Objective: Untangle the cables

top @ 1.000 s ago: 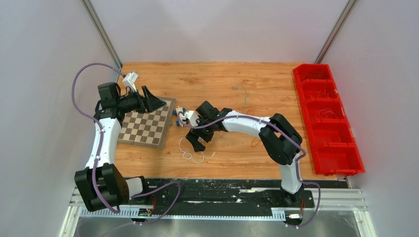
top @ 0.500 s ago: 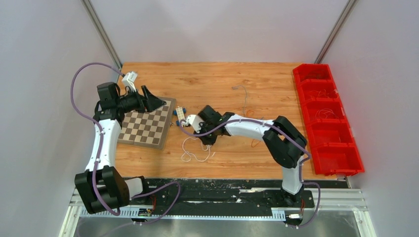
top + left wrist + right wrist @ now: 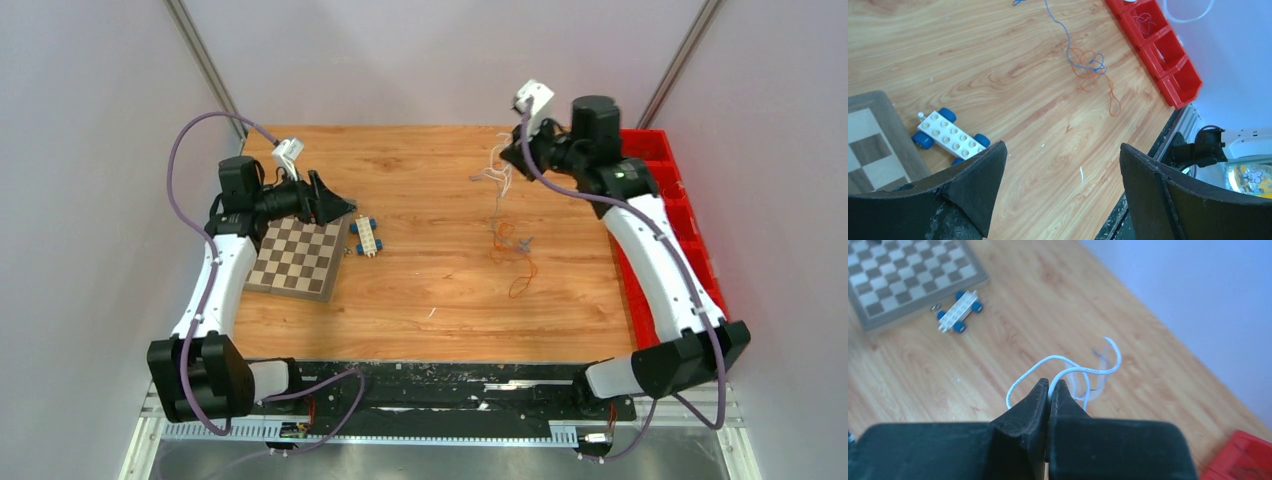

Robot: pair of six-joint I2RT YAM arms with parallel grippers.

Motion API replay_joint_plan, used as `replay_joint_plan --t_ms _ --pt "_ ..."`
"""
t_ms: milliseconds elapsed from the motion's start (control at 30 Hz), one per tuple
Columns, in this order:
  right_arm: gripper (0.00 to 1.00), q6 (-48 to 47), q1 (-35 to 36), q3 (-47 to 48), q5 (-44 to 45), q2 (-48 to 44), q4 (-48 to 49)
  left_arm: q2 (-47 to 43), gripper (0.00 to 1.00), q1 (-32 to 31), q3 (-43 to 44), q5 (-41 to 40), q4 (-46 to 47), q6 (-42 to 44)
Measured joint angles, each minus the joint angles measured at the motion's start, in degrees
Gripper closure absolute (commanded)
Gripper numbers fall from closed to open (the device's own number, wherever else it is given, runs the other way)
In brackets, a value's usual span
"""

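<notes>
My right gripper (image 3: 1049, 383) is shut on a thin white cable (image 3: 1083, 371), whose loops curl out past the fingertips. From above, that gripper (image 3: 509, 156) is raised over the table's far right part, with the white cable (image 3: 503, 173) dangling under it. An orange and a bluish cable lie in a loose tangle (image 3: 512, 250) on the wood below; the left wrist view shows the same tangle (image 3: 1091, 67). My left gripper (image 3: 1060, 146) is open and holds nothing. It hovers at the chessboard's far right corner (image 3: 335, 206).
A chessboard (image 3: 296, 257) lies at the left. A white toy car with blue wheels (image 3: 365, 237) sits beside it. A row of red bins (image 3: 662, 235) holding thin wires lines the right edge. A small white scrap (image 3: 432, 312) lies near the front.
My right gripper shut on the white cable near the table's middle and carried it up to the far right. The left arm shifted slightly right.
</notes>
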Motion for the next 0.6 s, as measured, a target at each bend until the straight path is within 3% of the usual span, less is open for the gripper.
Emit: replay_joint_plan --t_ms 233,400,600 --pt "1.00 0.5 -13.9 10.9 -0.5 -3.8 -2.6 4.1 0.08 -2.3 4.5 0.4 2.2 -0.6" --pt "1.00 0.2 -26.6 15.9 -0.3 -3.0 -7.4 6.7 0.00 -3.3 6.9 0.7 3.3 -1.2" --pt "1.00 -2.7 -39.0 16.3 -0.2 -2.6 -15.9 7.1 0.00 -6.9 7.3 0.5 3.1 -0.8"
